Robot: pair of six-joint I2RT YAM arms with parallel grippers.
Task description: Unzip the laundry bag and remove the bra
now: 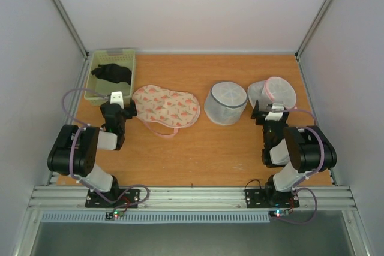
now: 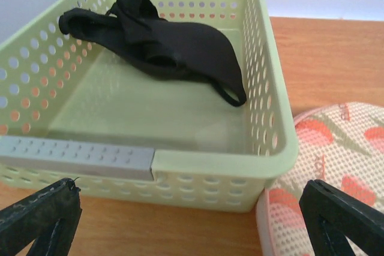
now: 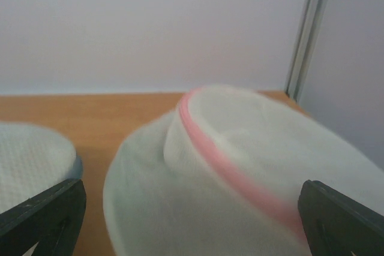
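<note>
The laundry bag (image 1: 165, 107), a flat beige printed pouch with pink trim and a strap, lies on the table right of the green basket. Its edge shows in the left wrist view (image 2: 339, 142). The black bra (image 1: 112, 73) lies inside the basket, crumpled against the far side (image 2: 174, 46). My left gripper (image 1: 120, 104) is open and empty just in front of the basket's near wall, with the pouch at its right finger (image 2: 191, 220). My right gripper (image 1: 269, 112) is open and empty, close in front of a white mesh bag (image 3: 191, 208).
The light green perforated basket (image 1: 128, 58) stands at the back left; its near rim (image 2: 216, 163) fills the left wrist view. A round white mesh cylinder bag (image 1: 225, 103) sits mid-table (image 3: 24, 154). A tilted white mesh bag with pink trim (image 1: 279, 92) sits at the right (image 3: 240, 166).
</note>
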